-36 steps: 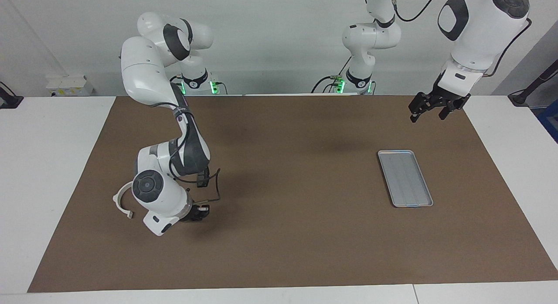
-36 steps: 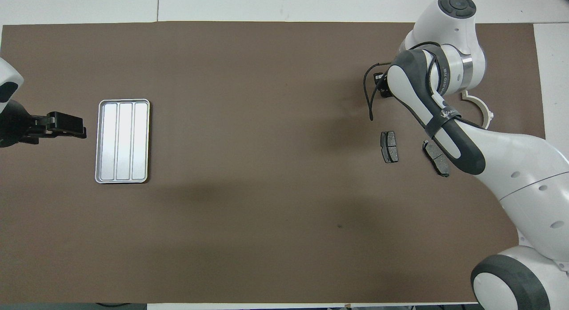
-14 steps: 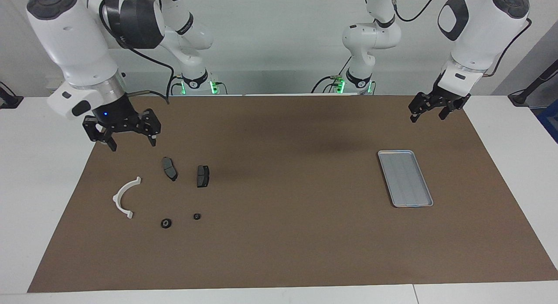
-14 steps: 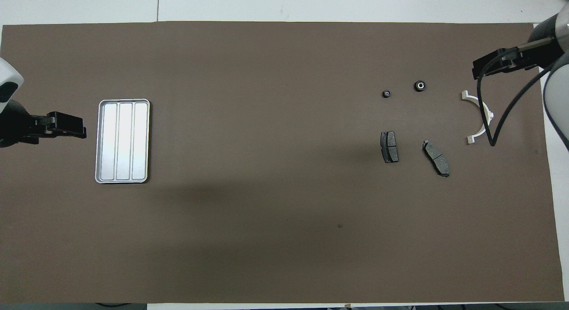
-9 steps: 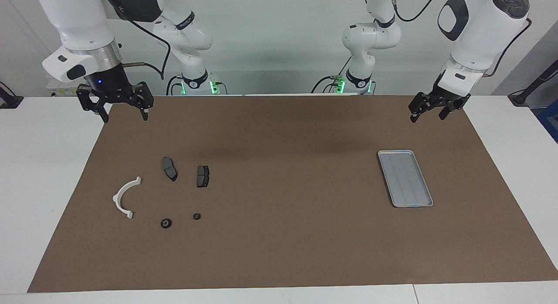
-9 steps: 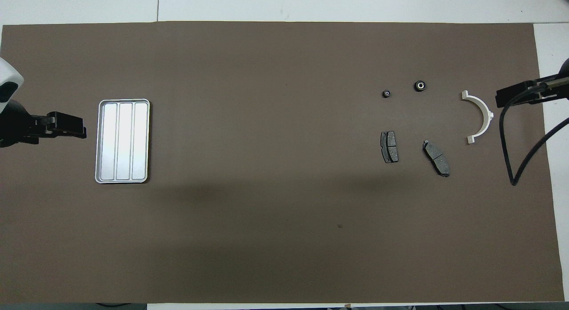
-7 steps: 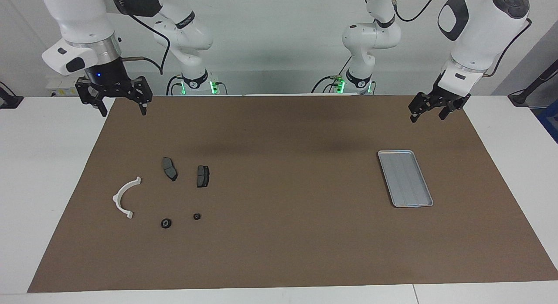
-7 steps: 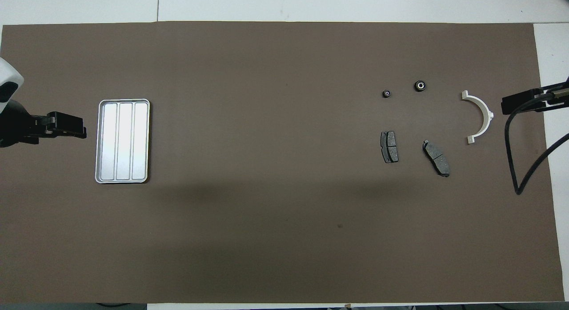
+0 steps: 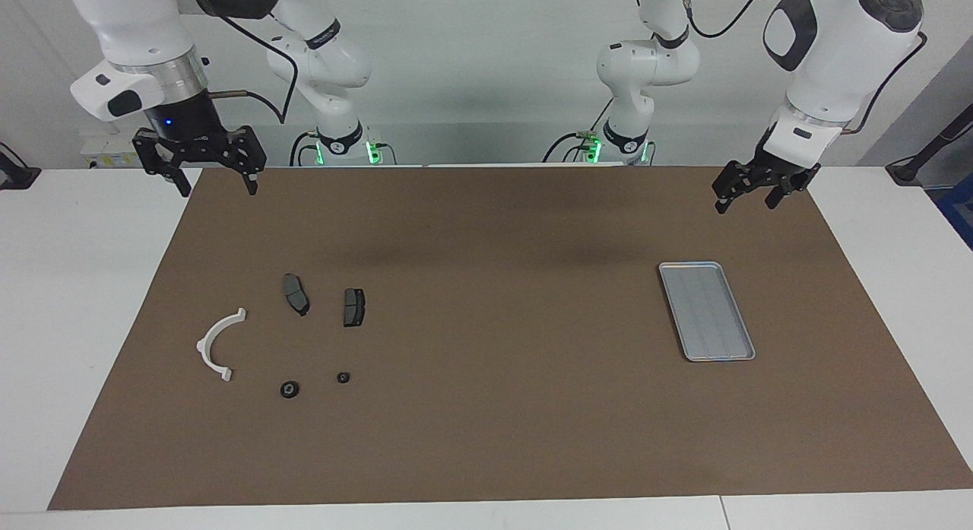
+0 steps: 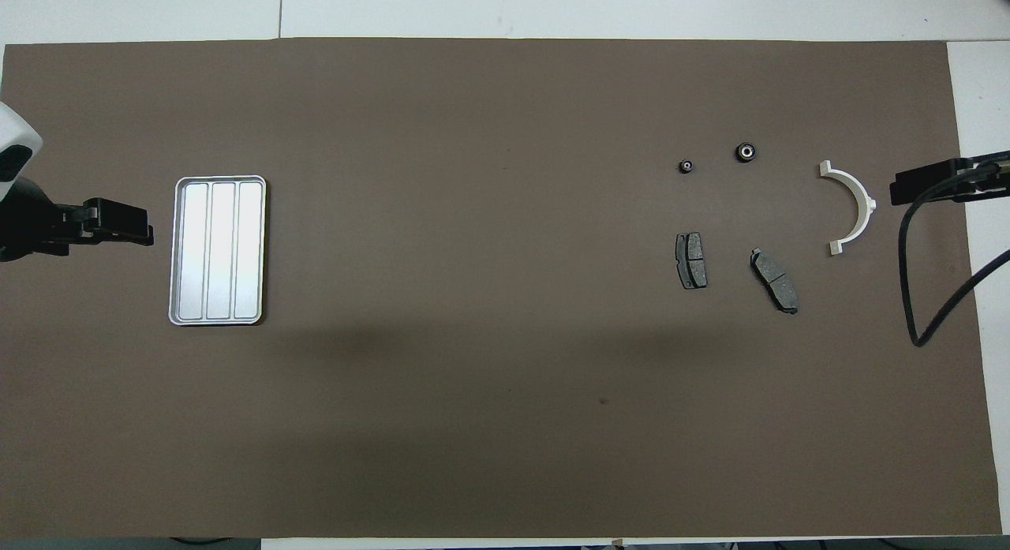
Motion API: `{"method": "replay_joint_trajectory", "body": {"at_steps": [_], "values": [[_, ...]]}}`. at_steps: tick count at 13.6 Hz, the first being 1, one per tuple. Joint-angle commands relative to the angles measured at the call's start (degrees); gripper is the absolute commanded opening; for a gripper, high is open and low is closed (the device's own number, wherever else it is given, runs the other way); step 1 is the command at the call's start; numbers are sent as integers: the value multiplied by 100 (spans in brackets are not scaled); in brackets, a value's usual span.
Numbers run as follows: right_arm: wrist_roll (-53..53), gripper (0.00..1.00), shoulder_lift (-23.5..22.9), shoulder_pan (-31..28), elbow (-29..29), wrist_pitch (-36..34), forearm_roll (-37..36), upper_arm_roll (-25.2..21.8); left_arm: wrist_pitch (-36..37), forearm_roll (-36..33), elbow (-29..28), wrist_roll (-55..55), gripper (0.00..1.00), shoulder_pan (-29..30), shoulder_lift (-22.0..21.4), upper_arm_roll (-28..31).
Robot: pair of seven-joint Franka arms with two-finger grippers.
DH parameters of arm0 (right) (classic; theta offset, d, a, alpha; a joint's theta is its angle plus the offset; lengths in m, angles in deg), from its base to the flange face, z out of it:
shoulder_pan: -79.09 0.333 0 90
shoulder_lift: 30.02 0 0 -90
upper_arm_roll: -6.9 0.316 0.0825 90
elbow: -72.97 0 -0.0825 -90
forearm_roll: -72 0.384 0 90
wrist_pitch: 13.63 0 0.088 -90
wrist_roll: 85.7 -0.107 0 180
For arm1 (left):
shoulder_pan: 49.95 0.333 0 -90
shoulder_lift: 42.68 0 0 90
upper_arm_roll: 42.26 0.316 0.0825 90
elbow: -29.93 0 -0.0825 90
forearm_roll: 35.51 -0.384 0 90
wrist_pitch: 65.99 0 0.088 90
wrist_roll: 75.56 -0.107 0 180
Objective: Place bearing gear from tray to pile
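Observation:
The silver-grey tray (image 9: 707, 311) lies empty toward the left arm's end of the mat; it also shows in the overhead view (image 10: 218, 250). The pile lies toward the right arm's end: a white half-ring bracket (image 9: 215, 341), two dark brake pads (image 9: 296, 293) (image 9: 353, 306), and two small black round bearing-like parts (image 9: 289, 389) (image 9: 343, 377), farther from the robots than the pads. My right gripper (image 9: 217, 186) is open and empty, raised over the mat's corner. My left gripper (image 9: 745, 203) is open and empty, raised over the mat's edge, and waits.
The brown mat (image 9: 486, 408) covers most of the white table. In the overhead view the right arm's black cable (image 10: 915, 329) hangs over the mat's edge beside the bracket (image 10: 852, 207).
My right gripper has risen from the pile and drawn back to the mat's corner, open; the small black round parts now lie uncovered on the mat. The left arm has not moved.

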Motion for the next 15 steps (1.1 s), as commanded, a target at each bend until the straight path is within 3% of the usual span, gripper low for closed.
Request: {"method": "replay_joint_trajectory", "body": {"at_steps": [1, 15], "values": [[-146, 100, 94, -84, -153, 84, 163, 32, 75, 12, 20, -53, 100, 5, -61, -1], [171, 100, 33, -93, -171, -108, 146, 32, 84, 12, 20, -53, 100, 5, -61, -1]]}}
